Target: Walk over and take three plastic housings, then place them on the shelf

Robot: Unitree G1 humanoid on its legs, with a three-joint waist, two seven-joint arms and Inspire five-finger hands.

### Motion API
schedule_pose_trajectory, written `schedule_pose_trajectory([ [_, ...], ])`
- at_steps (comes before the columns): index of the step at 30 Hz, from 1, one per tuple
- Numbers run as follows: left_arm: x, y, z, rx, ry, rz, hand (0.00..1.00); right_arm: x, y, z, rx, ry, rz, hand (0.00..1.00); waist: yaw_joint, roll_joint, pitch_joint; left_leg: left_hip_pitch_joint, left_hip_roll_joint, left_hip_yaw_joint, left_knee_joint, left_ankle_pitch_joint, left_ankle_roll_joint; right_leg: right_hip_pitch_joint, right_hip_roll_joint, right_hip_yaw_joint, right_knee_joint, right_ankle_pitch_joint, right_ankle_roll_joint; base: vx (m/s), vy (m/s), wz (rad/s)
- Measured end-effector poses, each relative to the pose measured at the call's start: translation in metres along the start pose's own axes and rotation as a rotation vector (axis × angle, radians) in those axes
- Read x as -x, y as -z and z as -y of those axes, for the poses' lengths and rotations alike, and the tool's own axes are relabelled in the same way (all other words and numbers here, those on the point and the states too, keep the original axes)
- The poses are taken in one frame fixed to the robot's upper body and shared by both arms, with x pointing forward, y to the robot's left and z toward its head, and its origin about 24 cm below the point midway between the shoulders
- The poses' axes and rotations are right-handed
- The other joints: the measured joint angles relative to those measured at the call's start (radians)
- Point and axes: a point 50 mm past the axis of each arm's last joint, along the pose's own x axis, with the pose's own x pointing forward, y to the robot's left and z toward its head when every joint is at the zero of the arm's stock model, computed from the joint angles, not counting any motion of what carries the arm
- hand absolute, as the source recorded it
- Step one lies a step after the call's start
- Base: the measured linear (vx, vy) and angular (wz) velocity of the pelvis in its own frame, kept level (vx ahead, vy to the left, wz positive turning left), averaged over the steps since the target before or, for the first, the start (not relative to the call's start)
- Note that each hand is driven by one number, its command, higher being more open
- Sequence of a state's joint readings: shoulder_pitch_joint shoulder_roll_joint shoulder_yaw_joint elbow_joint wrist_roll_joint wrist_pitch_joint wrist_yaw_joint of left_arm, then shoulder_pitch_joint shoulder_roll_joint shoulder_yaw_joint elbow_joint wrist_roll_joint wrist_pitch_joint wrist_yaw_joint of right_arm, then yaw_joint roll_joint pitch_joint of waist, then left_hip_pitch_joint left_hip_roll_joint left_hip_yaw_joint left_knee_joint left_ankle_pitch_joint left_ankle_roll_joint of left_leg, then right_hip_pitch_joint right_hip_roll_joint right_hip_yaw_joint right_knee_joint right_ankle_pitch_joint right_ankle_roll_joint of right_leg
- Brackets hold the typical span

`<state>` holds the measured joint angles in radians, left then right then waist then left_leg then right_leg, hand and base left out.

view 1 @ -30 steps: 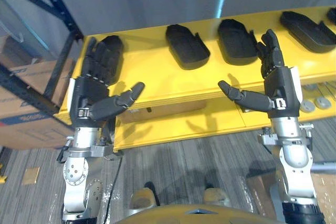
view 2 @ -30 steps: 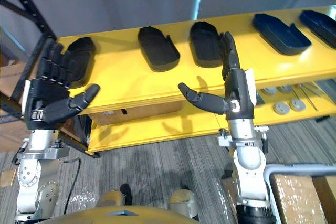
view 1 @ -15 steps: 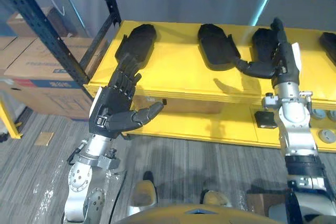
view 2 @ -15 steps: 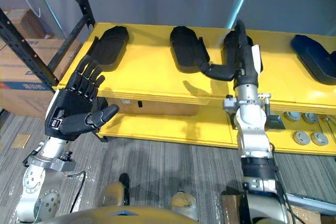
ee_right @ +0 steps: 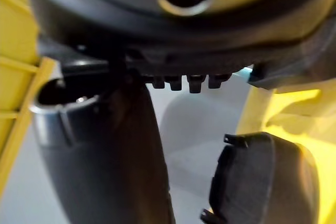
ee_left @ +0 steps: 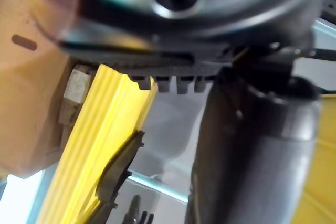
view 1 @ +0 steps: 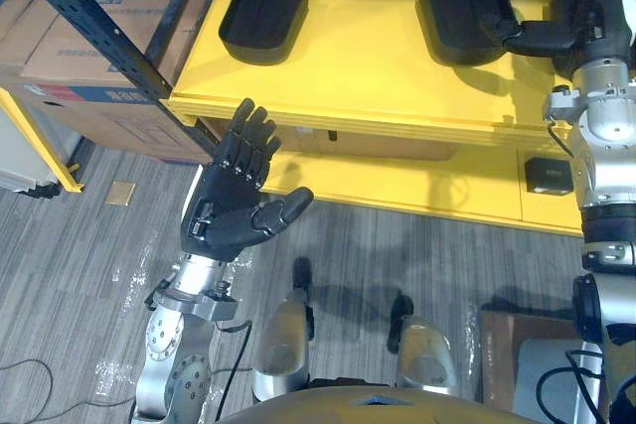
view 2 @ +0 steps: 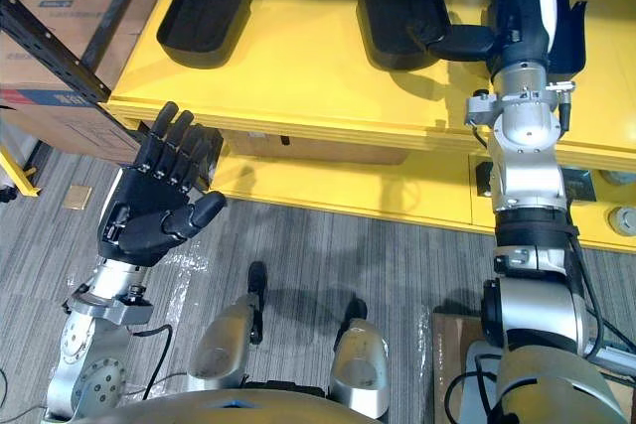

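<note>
Three black plastic housings lie on the yellow shelf (view 1: 348, 67): a left housing (view 1: 266, 2), a middle housing (view 1: 459, 2) and a right housing (view 2: 571, 22). My right hand (view 2: 522, 7) is stretched out over the right housing, fingers straight, with its thumb (view 1: 517, 39) pointing towards the middle housing. The right wrist view has a housing (ee_right: 268, 182) just past the thumb (ee_right: 105, 156). My left hand (view 1: 234, 211) is open, palm up, in front of the shelf's front edge and holds nothing. The left wrist view has the shelf edge (ee_left: 100, 150) and a housing (ee_left: 118, 177).
A dark blue rack upright (view 1: 84, 22) and cardboard boxes (view 1: 84, 62) stand at the left. The lower yellow shelf (view 1: 417, 196) carries a small black box (view 1: 547, 174) and grey discs (view 2: 624, 217). A cardboard box (view 1: 507, 340) sits on the floor at the lower right.
The whole view has shifted as the robot closed in on the shelf. My right hand reached forward over the right housing. My left hand dropped below the shelf's front edge.
</note>
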<state>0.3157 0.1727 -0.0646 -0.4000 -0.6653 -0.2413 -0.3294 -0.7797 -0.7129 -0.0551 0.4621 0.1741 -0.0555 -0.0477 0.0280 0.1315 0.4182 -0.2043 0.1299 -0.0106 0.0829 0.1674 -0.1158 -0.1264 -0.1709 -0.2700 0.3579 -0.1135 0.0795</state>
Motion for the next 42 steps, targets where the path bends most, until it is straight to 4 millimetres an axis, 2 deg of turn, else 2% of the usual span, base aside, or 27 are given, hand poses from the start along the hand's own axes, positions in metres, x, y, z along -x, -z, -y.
schedule_pose_trajectory([
  [6,-0.014,0.013,0.011,0.05,0.043,-0.004,1.0,-0.013,-0.011,0.001,0.002,-0.019,-0.01,1.0,0.02,-0.001,0.034,-0.039,-0.015,0.0,0.004,0.017,0.005,-0.075,-0.026,0.008,0.084,-0.034,0.005,0.0,-0.026,0.03],
  [10,-0.02,0.012,0.014,0.061,0.041,0.02,1.0,-0.022,-0.027,-0.002,0.007,-0.051,0.035,1.0,0.025,-0.003,0.042,-0.076,-0.016,-0.003,0.018,0.016,0.004,-0.117,-0.031,0.007,0.117,-0.05,-0.001,0.0,-0.029,0.02],
  [15,-0.027,0.008,0.015,0.056,0.043,0.055,1.0,-0.027,-0.038,-0.003,0.004,-0.05,0.053,1.0,0.033,-0.007,0.056,-0.09,-0.016,-0.003,0.022,0.014,0.003,-0.135,-0.035,0.007,0.133,-0.059,0.0,0.0,-0.003,0.01],
  [26,-0.028,0.009,0.016,0.061,0.041,0.052,1.0,-0.033,-0.041,-0.004,0.007,-0.066,0.034,1.0,0.052,-0.015,0.062,-0.101,-0.015,-0.007,0.042,0.008,0.005,-0.134,-0.034,0.005,0.131,-0.059,0.0,0.0,0.0,0.0],
  [30,-0.027,0.009,0.016,0.061,0.04,0.051,1.0,-0.033,-0.041,-0.005,0.007,-0.076,0.035,1.0,0.052,-0.024,0.067,-0.102,-0.016,-0.009,0.047,0.008,0.006,-0.131,-0.033,0.005,0.128,-0.056,0.002,0.0,0.0,0.0],
  [42,-0.027,0.006,0.011,0.045,0.025,0.059,1.0,-0.036,-0.041,-0.007,0.064,-0.084,0.006,1.0,0.048,-0.025,0.068,-0.086,-0.01,-0.015,0.055,0.001,0.007,-0.082,-0.014,0.004,0.065,-0.026,0.01,0.0,0.0,0.0],
])
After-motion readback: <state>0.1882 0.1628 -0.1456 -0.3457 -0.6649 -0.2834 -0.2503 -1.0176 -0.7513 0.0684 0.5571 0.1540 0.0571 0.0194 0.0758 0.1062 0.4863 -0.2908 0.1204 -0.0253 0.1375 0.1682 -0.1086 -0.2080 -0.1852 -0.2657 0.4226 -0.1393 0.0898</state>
